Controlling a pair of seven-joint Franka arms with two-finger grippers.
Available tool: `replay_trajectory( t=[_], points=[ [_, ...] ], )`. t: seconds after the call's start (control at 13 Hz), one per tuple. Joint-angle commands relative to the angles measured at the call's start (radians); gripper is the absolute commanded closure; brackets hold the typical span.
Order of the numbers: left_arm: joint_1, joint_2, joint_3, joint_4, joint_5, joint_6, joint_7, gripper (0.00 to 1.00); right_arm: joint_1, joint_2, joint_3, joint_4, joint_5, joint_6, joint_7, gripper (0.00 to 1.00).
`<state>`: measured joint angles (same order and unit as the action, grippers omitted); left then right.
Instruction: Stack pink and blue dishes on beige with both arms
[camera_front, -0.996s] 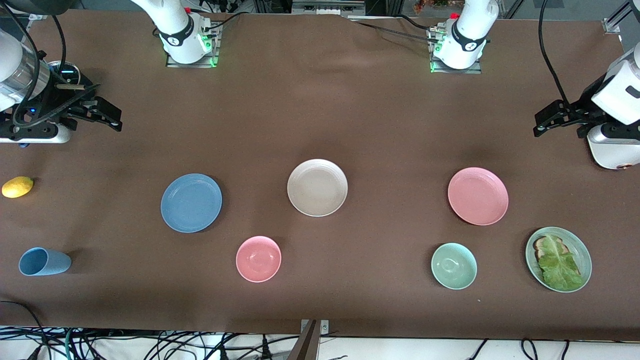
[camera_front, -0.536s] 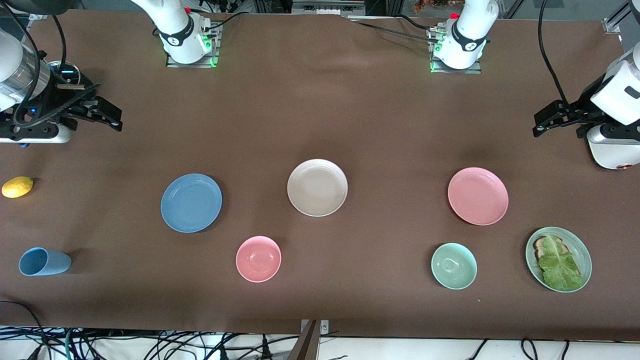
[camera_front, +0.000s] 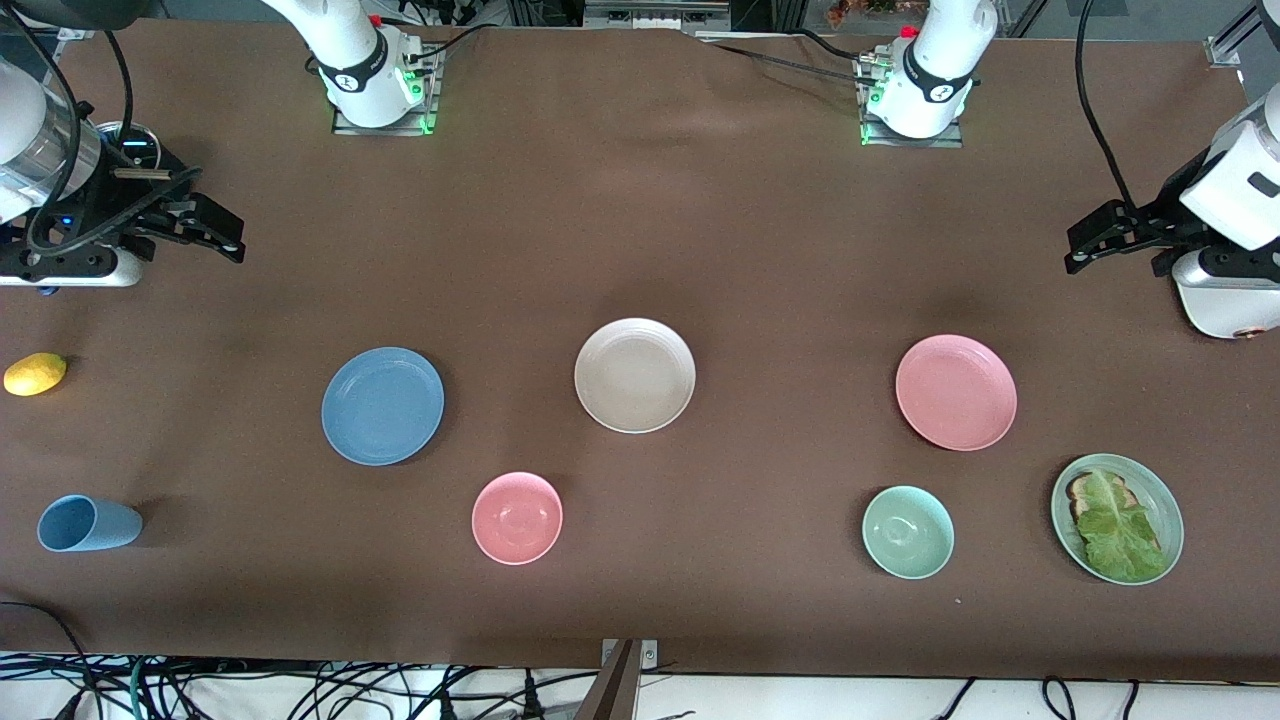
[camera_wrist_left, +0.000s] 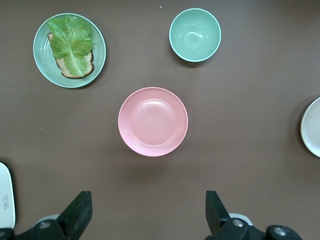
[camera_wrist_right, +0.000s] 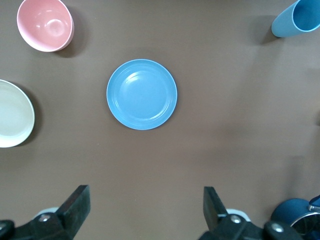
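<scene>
Pink plate (camera_front: 956, 392) sits toward the left arm's end, blue plate (camera_front: 382, 405) toward the right arm's, beige plate (camera_front: 634, 375) between them. They look light, stiff, slick (grab the rim). Left gripper (camera_wrist_left: 147, 215) and right gripper (camera_wrist_right: 145, 212) gape wide, empty. Left arm has stayed still since earlier.

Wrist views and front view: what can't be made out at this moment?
- beige plate: cut by the edge in both wrist views.
- light-blue cup: cut by the right wrist view's edge.
- left gripper and right gripper: open, but each wrist view's edge crops the finger bases.
- bread on the green plate: mostly hidden under lettuce.
</scene>
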<state>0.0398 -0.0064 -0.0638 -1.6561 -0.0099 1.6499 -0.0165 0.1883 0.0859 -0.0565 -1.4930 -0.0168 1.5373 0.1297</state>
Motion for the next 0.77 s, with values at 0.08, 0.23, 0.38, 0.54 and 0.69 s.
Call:
replay_trajectory(
  t=[0.08,0.23,0.38,0.54,0.69],
  points=[
    [-0.001,-0.003,-0.001,-0.001,-0.002,0.007,0.006,0.00,0.005,0.003,0.000,0.000,0.009,0.007,-0.001,0.00],
    [-0.001,-0.003,-0.001,-0.001,-0.002,0.007,0.004,0.00,0.003,0.005,-0.002,0.002,0.035,0.006,-0.002,0.00],
    [-0.001,-0.004,-0.001,-0.001,-0.002,0.005,0.006,0.00,-0.003,0.005,-0.005,0.000,0.038,0.006,-0.002,0.00],
    [-0.001,-0.003,0.001,-0.001,-0.002,0.005,0.006,0.00,-0.007,0.005,-0.008,0.002,0.038,0.006,-0.028,0.00],
    [-0.001,-0.004,-0.001,-0.001,-0.002,0.005,0.006,0.00,-0.021,0.012,-0.010,0.002,0.037,0.006,-0.050,0.00]
  ],
)
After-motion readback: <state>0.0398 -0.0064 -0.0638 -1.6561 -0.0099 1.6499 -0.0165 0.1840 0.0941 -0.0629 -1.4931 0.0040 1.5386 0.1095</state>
